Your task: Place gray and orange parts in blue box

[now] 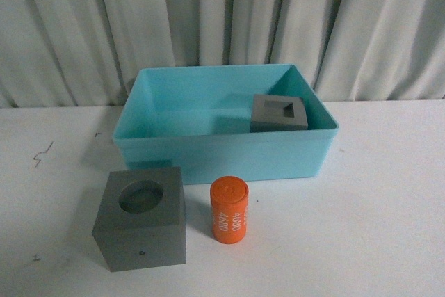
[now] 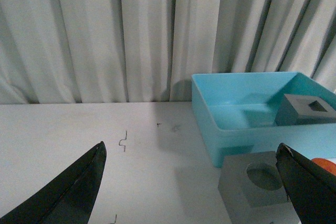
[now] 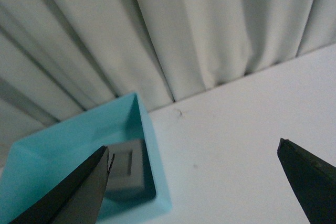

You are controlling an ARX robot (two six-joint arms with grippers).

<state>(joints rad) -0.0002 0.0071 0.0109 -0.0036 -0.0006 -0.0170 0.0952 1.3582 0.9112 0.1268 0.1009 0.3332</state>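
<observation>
The blue box (image 1: 219, 151) stands mid-table against the curtain. Inside it, at its right end, rests a gray cube with a rectangular recess (image 1: 279, 113), also in the left wrist view (image 2: 305, 109) and right wrist view (image 3: 125, 167). In front of the box on the table sit a gray cube with a round recess (image 1: 142, 218) and an upright orange cylinder (image 1: 229, 209) with white digits. Neither arm shows in the front view. My left gripper (image 2: 190, 148) is open over bare table left of the round-recess cube (image 2: 257, 184). My right gripper (image 3: 193, 150) is open high up, well short of the box.
A white table (image 1: 382, 227) carries everything, with small dark marks (image 1: 43, 152) at its left. A pleated light curtain (image 1: 222, 19) closes off the back, right behind the box.
</observation>
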